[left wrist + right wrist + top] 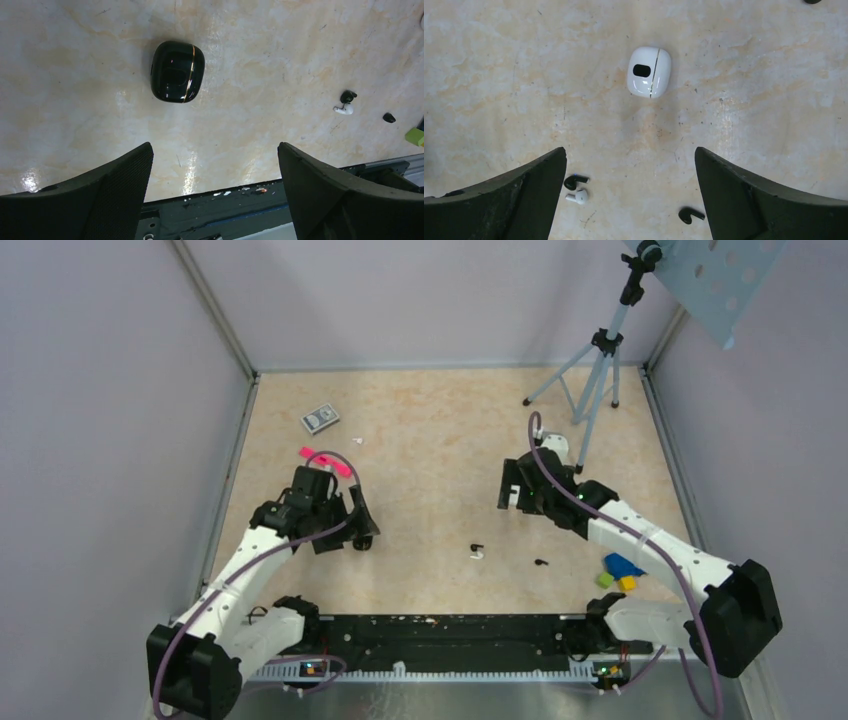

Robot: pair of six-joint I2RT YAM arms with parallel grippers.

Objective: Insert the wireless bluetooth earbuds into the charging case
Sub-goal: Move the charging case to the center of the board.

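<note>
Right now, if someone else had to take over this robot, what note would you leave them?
Left hand: open, empty; black case ahead of it, shut.
Right hand: open, empty; white case ahead of it, shut.
Earbuds: black earbud and white earbud lie side by side on the table; second black earbud nearby.
Done: nothing inserted.
Left: open cases, insert earbuds.

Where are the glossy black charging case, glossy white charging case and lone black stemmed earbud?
black charging case (175, 72): left wrist view, centre of shell
white charging case (649, 73): right wrist view, centre of shell
lone black earbud (686, 215): right wrist view, bud end
</note>
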